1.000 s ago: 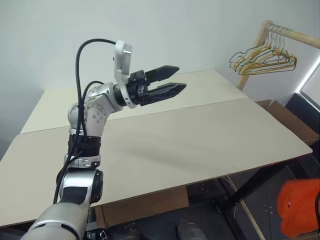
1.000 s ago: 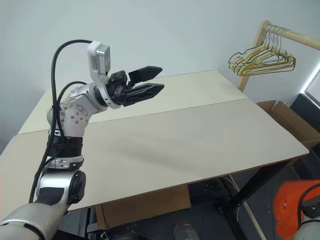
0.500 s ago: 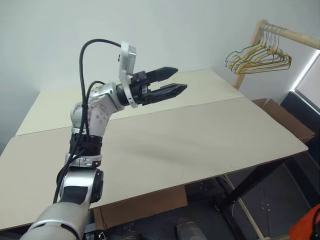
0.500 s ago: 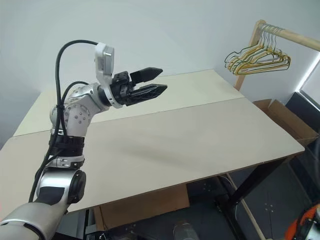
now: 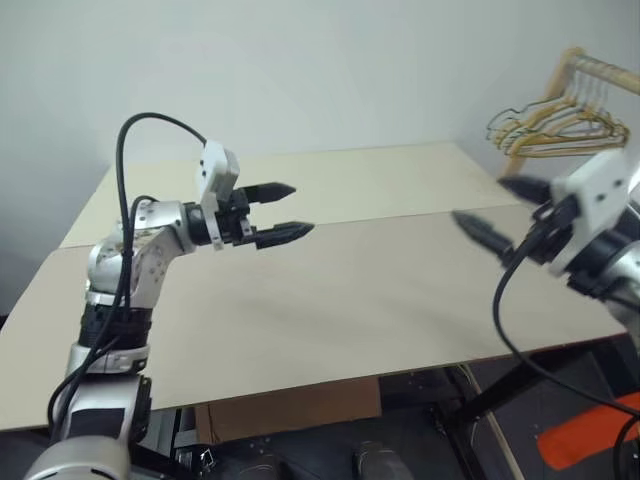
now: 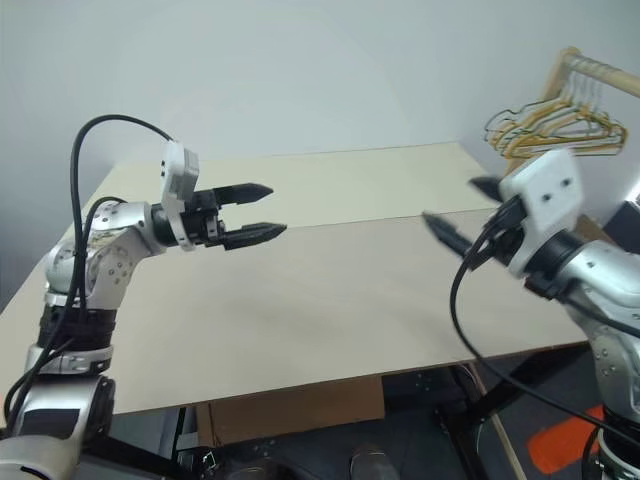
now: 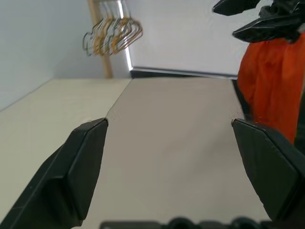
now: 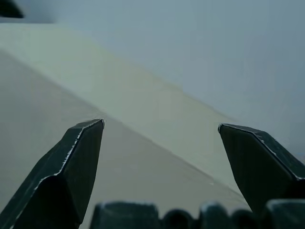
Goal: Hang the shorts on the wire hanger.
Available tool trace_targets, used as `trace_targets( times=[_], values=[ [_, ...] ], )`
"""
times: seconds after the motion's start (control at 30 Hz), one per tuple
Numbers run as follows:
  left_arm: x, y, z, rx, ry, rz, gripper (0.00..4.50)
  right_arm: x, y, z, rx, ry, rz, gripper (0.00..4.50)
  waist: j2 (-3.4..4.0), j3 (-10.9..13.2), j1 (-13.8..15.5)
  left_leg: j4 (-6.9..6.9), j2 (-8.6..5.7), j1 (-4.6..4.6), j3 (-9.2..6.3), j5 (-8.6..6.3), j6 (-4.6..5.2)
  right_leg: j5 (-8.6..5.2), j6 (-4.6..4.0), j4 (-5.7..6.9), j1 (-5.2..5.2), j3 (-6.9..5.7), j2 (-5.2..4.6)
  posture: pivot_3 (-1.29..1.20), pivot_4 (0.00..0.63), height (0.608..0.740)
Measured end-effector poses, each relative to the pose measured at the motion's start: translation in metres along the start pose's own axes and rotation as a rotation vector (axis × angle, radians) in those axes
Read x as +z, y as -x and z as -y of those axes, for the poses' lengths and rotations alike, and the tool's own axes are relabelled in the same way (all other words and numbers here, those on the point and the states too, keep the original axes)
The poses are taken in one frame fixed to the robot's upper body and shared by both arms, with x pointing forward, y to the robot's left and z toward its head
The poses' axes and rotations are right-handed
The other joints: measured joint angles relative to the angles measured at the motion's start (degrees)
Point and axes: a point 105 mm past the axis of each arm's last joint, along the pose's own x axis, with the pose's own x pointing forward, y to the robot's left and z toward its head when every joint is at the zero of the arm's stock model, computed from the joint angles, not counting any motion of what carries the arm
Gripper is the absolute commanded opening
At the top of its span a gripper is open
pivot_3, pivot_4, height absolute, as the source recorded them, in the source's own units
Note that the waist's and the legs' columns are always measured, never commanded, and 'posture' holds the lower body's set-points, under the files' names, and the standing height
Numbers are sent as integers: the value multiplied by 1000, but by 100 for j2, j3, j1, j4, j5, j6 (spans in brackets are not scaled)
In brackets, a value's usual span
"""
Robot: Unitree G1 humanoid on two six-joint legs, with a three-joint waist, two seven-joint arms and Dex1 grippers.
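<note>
Orange fabric shorts are lying low beyond the pale beige table's right edge as I am holding my left gripper and right gripper over the tabletop, jaws spread wide, gripping nothing.

The bright orange fabric shorts are being cut off by the lower right corner of the left eye view, below the desk's edge, so their shape is not showing. In the left wrist view the orange fabric is running off the picture's edge. The bunch of gold-yellow wire hangers on the wooden rack is looking too small and blurred to count. The right gripper is blurring, its black fingers smeared.
</note>
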Motion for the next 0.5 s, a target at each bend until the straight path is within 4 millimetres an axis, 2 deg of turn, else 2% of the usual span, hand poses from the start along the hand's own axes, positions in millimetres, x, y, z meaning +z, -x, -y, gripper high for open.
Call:
trace_targets(
  times=[0.1,0.2,0.3,0.5],
  values=[
    [-6,5,0,13,-9,-27,4500,-17,-5,-13,100,-10,-45,4450,-15,9,303,1,0,-24,2,1,0,10,-15,1,-24,-6,-2,128,0,740],
    [-3,6,2,13,-31,-33,4500,-24,-7,-13,115,-9,-59,4450,-23,12,537,7,-2,-64,6,1,0,32,-28,0,-63,-9,-3,139,0,740],
    [-5,6,2,25,-37,-42,4500,-24,-7,-11,117,-4,-57,4450,-29,7,691,14,-4,-110,9,2,0,48,-19,6,-111,-10,1,140,0,740],
    [-7,7,2,33,-36,-51,4500,-30,-5,-12,120,3,-74,4450,-30,7,829,37,-3,-133,19,1,0,49,-21,9,-117,-22,6,136,0,740]
  ],
)
